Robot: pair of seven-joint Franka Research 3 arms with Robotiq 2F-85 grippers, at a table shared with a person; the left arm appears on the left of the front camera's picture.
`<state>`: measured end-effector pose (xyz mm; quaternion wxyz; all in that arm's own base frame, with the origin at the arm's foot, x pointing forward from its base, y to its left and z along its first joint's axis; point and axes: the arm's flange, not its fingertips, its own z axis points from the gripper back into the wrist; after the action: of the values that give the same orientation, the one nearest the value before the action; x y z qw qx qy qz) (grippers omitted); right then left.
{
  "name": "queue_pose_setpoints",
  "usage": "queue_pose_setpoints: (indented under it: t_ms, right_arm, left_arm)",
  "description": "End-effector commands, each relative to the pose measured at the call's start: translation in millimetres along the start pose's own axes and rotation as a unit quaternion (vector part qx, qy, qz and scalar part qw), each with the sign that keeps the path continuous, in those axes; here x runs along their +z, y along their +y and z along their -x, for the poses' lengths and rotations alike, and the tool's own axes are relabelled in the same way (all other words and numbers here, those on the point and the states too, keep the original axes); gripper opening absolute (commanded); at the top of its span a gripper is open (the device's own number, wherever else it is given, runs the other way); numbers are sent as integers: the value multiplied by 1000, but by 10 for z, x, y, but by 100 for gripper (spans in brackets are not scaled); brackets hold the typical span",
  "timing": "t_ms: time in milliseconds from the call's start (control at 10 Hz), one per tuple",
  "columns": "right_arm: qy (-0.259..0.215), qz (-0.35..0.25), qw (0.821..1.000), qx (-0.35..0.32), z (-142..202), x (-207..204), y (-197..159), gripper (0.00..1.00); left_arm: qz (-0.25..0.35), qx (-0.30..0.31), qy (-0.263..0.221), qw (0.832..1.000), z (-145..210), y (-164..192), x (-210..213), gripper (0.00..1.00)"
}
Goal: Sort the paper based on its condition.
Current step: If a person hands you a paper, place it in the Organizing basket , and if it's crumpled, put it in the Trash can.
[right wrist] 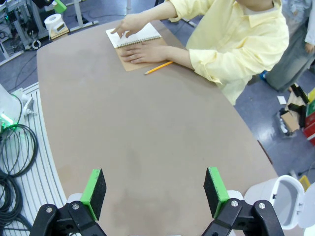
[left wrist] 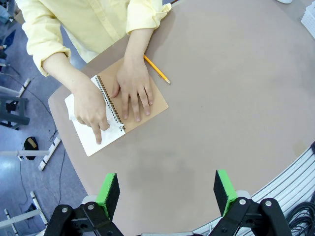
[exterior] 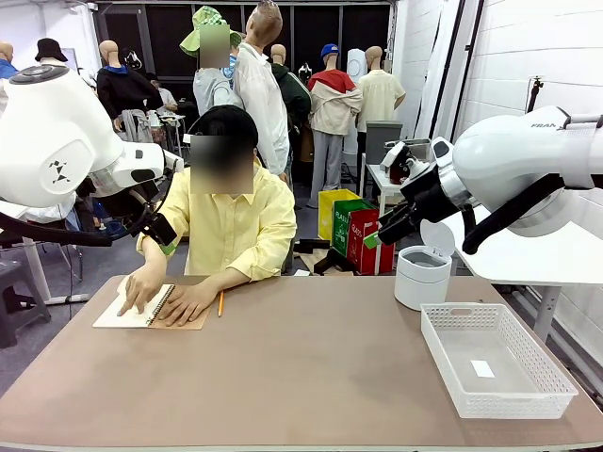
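Left wrist view: thin white paper sheet (left wrist: 91,136) lies on the open spiral-bound notebook with brown cover (left wrist: 153,105), near the brown table's (left wrist: 221,98) edge. One person's hand (left wrist: 93,110) presses the sheet, other hand (left wrist: 133,88) on the cover. Yellow pencil (left wrist: 157,69) just beside. Left gripper (left wrist: 167,191) spread wide, empty, over bare tabletop. Right gripper (right wrist: 155,191) likewise, well apart from the sheet.

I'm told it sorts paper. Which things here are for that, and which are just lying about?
Likely for the job: mesh basket; white bin with lid open; notebook under the person's hands, perhaps the paper's source.
Just lying about: pencil beside the notebook.
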<state>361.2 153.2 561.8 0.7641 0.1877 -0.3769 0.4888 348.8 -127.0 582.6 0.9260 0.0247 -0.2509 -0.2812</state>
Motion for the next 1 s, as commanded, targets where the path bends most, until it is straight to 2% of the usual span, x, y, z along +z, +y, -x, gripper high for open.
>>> queue_pose_setpoints:
  t_ms: [0,900]
  right_arm:
    - [-5,-9,1000,-2,5,-25,-8,100]
    - [-5,-9,1000,-2,5,-25,-8,100]
  left_arm:
    - [0,-1,-4,1000,3,3,6,100]
    - [0,-1,-4,1000,3,3,6,100]
